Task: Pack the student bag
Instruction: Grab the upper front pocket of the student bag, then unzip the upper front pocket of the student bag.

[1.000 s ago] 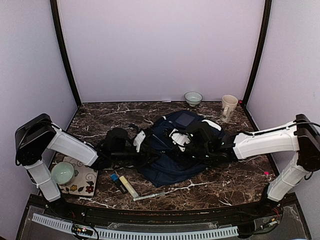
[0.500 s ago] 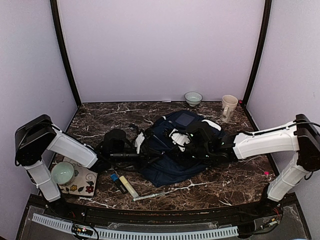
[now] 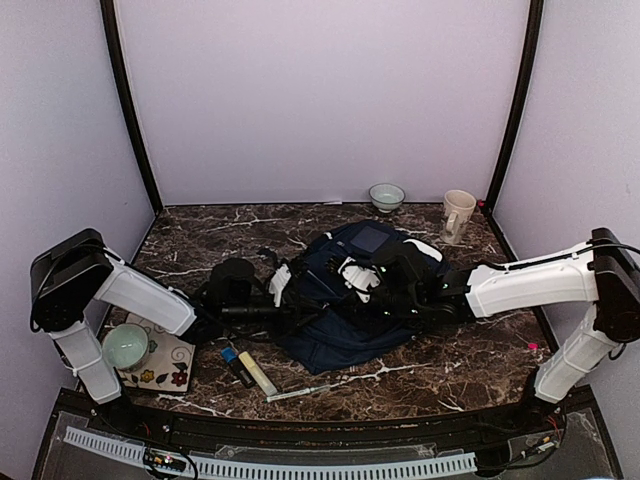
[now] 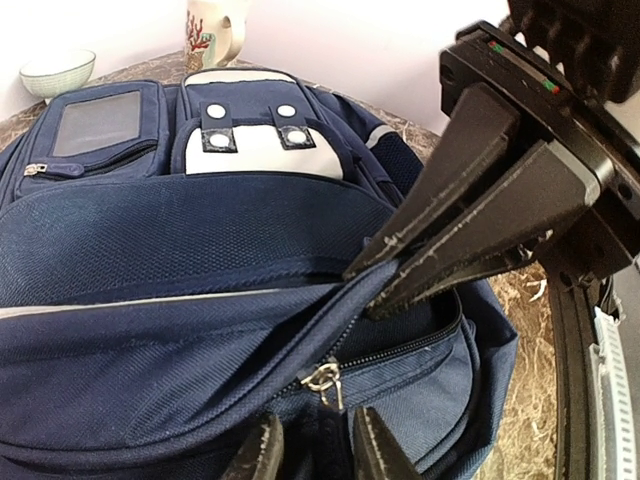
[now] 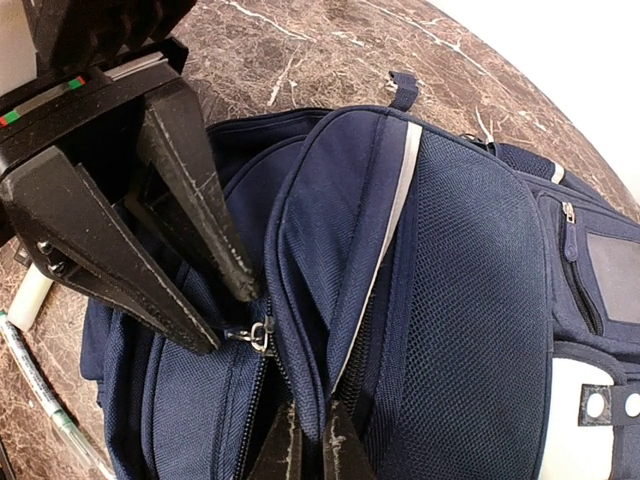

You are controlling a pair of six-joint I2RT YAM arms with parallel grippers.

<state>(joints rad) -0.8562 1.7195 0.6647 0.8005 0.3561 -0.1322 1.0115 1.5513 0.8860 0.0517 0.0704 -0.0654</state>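
The student bag [image 3: 345, 330] lies flat in the middle of the table, navy blue with a white patch [image 4: 250, 145]. My left gripper [image 4: 322, 455] reaches in from the left. Its jaws stand a little apart, astride the small metal zipper pull [image 4: 325, 380] of the front pocket, and do not pinch it. That same zipper pull [image 5: 258, 335] hangs between the two black fingertips in the right wrist view. My right gripper [image 5: 312, 445] comes from the right and is shut on a raised fold of bag fabric [image 5: 330, 330] beside the zipper.
A green bowl [image 3: 386, 196] and a mug [image 3: 457, 214] stand at the back wall. At the front left, a pale bowl [image 3: 127, 345] sits on a floral mat [image 3: 168, 362]. A blue item [image 3: 232, 357], a cream stick [image 3: 258, 375] and a pen [image 3: 300, 392] lie near the bag's front edge.
My left gripper's jaws have narrowed around the zipper pull, and its arm has shifted slightly. The right gripper keeps its hold on the fold.
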